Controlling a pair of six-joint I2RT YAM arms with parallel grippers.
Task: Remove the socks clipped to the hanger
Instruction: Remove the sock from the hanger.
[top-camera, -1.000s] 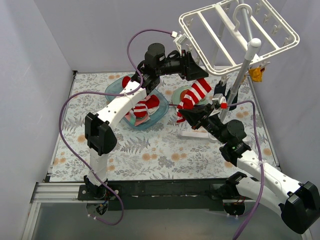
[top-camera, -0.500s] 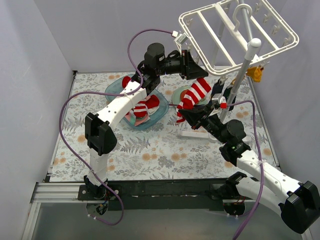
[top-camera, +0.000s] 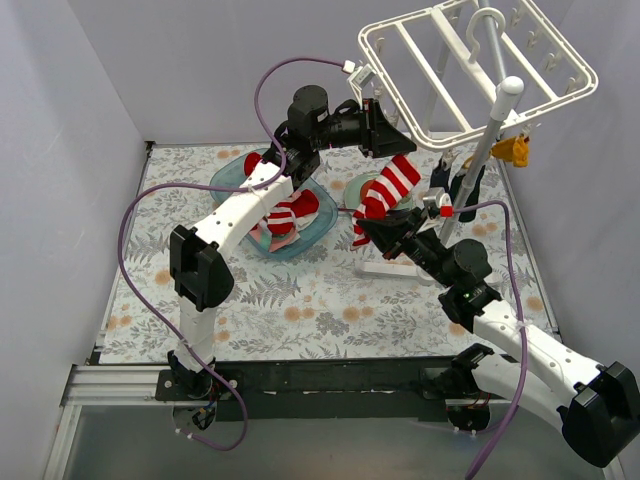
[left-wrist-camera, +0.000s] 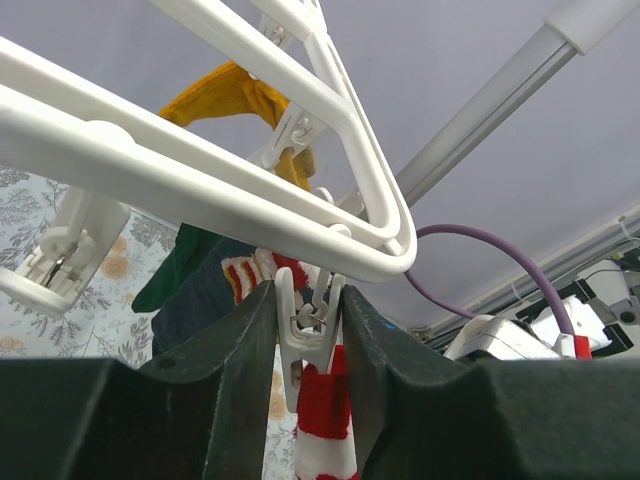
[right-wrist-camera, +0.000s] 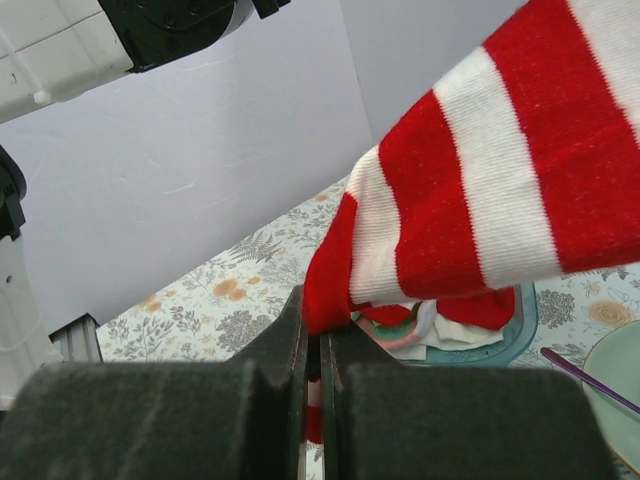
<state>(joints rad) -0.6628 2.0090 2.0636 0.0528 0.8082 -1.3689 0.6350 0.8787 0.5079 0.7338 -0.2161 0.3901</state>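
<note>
Since a second ago my left gripper (left-wrist-camera: 308, 300) has narrowed its jaws, and they now press on both sides of the white clip (left-wrist-camera: 308, 335) hanging from the near corner of the hanger (left-wrist-camera: 150, 165). That clip bites the cuff of the striped sock (top-camera: 392, 185), which slants down from between the left fingers to my right gripper. My right gripper (right-wrist-camera: 312, 340) sits lower, just below and to the robot's left of that sock, fingers pressed together with the sock's red toe end pinched between them. A mustard sock (top-camera: 516, 150) and a navy sock (left-wrist-camera: 205, 300) hang from clips further along the hanger, well apart from both grippers. More socks lie in the blue tub (top-camera: 225, 180) under the left arm.
</note>
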